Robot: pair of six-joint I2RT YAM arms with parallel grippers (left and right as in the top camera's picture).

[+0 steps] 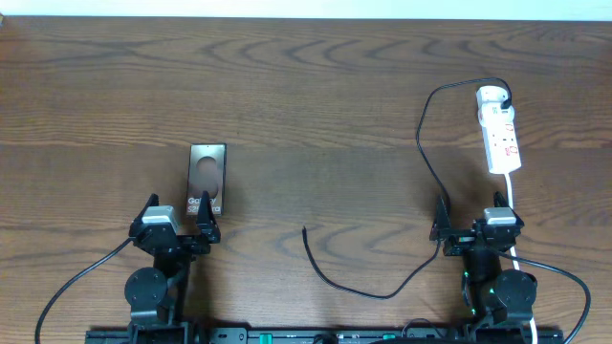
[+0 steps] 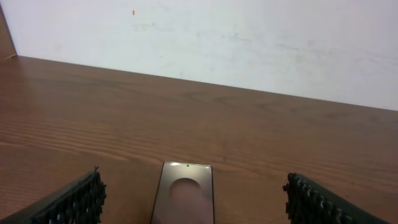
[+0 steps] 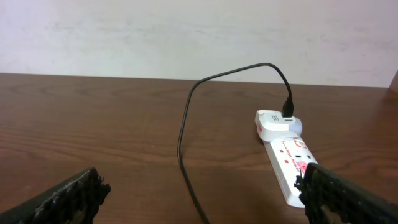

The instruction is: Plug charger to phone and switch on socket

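The phone (image 1: 207, 177) lies flat on the table left of centre, its near end below my left gripper's right finger; it also shows in the left wrist view (image 2: 185, 193). The charger cable (image 1: 426, 162) runs from an adapter on the far end of the socket (image 1: 499, 129), down past my right gripper, to a loose plug tip (image 1: 305, 229) at centre front. In the right wrist view the cable (image 3: 184, 134) and socket (image 3: 287, 163) lie ahead. My left gripper (image 1: 179, 222) and right gripper (image 1: 473, 220) are both open and empty.
The socket's white cord (image 1: 513, 196) runs toward the right arm's base. A white wall (image 2: 249, 43) rises behind the table's far edge.
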